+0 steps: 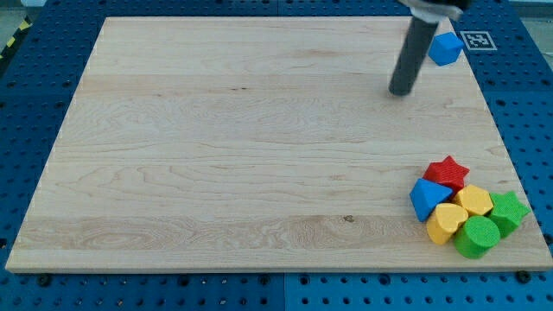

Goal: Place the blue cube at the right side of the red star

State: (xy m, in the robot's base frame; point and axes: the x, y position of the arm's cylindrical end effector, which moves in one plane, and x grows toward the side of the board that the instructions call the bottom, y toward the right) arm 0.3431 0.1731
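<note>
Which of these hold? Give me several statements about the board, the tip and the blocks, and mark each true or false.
1. The blue cube lies at the view's top right. True.
2. My tip touches the red star. False: it stands far above the star in the view, below and left of the blue cube.
3. The red star sits in a cluster at the view's bottom right. True.
4. The blue cube already rests against the red star. False: they lie far apart.
5. Two green blocks, and, are in that cluster. True.
</note>
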